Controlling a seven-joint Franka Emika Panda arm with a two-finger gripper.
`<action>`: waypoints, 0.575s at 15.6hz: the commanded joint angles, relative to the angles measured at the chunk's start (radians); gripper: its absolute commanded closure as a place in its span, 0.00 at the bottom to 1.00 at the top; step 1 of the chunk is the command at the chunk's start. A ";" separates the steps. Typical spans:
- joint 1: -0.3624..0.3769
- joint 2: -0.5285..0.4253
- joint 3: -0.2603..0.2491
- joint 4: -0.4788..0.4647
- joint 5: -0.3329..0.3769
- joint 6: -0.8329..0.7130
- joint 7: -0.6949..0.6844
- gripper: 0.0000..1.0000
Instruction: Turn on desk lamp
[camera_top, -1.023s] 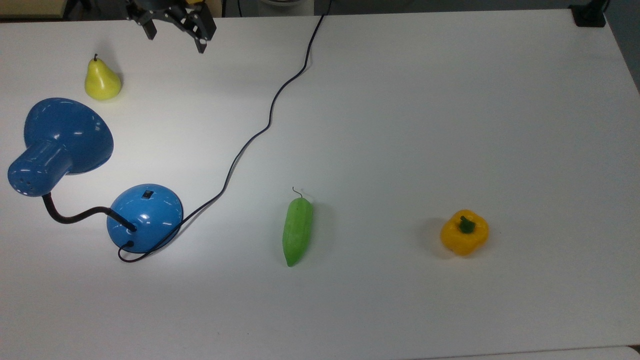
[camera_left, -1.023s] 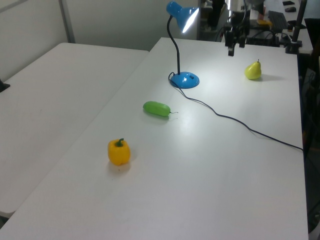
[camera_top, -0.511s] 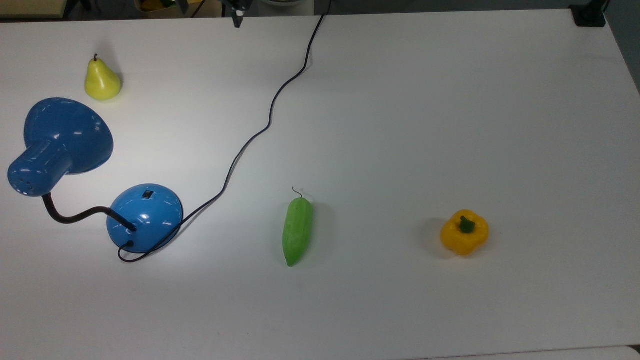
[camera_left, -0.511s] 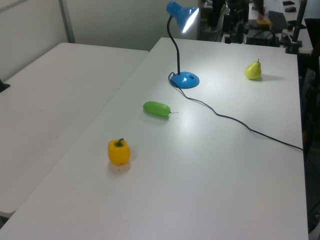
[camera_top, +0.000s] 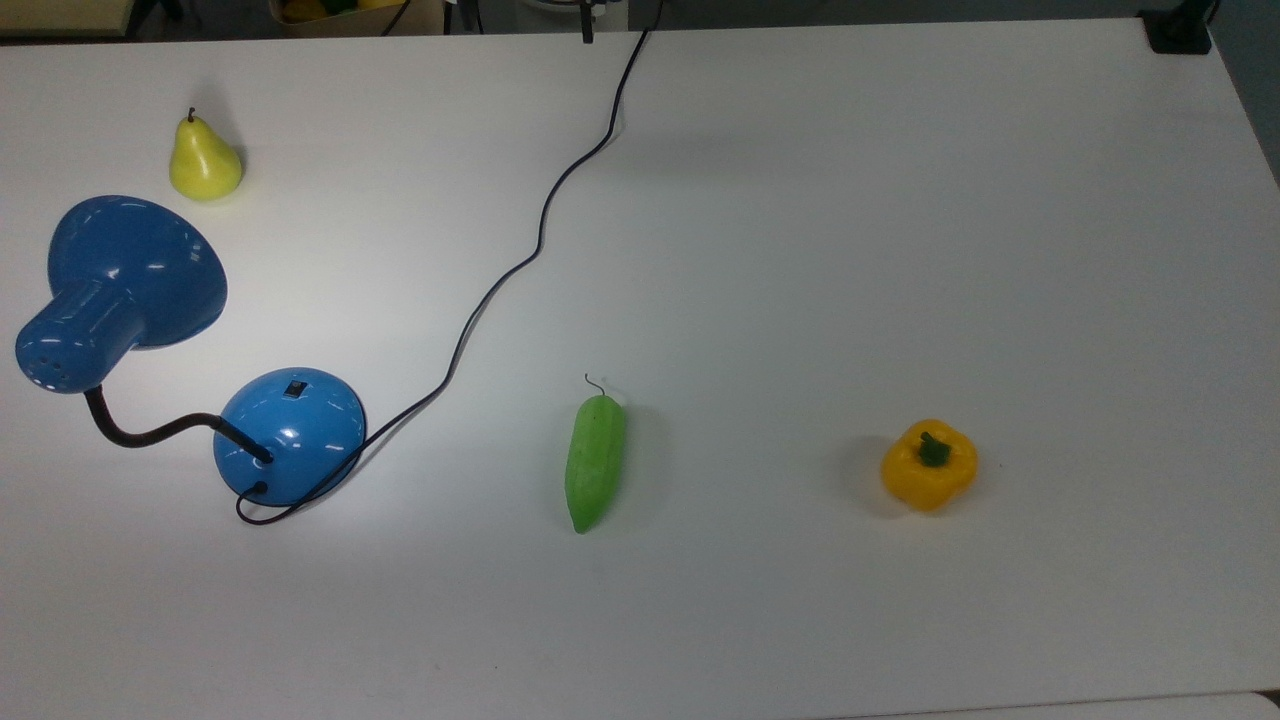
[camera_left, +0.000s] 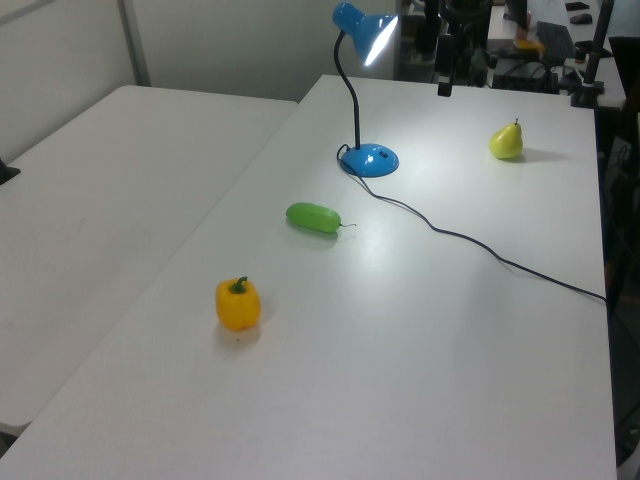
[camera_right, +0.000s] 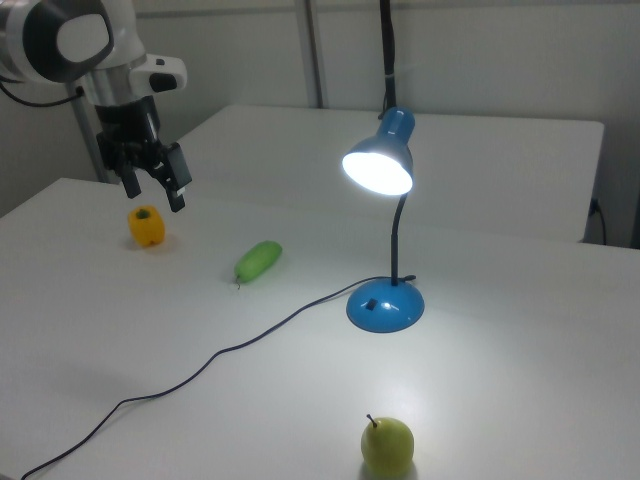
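Observation:
The desk lamp stands at the top view's left, with a blue bell shade (camera_top: 135, 265), a black gooseneck and a domed blue base (camera_top: 290, 435) carrying a small black switch (camera_top: 292, 388). Its bulb glows in the right view, under the shade (camera_right: 380, 165), and casts light on the table around the base (camera_right: 385, 305). My gripper (camera_right: 153, 190) hangs open and empty above the table, far from the lamp, at the right view's left. In the top view one fingertip (camera_top: 587, 35) pokes in at the far edge. The gripper (camera_left: 443, 88) hangs behind the lamp in the left view.
A black cord (camera_top: 540, 230) winds from the base to the table's far edge. A yellow pear (camera_top: 204, 160), a green cucumber (camera_top: 594, 465) and a yellow bell pepper (camera_top: 928, 465) lie on the white table (camera_top: 900, 200). A second table (camera_left: 100, 200) stands beside it.
My gripper has moved toward the top view's right along the far edge, away from the pear and lamp. The lamp stays lit and nothing else has shifted.

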 joint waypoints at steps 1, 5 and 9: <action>0.014 0.004 -0.006 -0.011 0.024 0.040 -0.184 0.00; 0.019 0.012 -0.034 -0.027 0.024 0.136 -0.266 0.00; 0.034 0.006 -0.055 -0.030 0.021 0.140 -0.259 0.00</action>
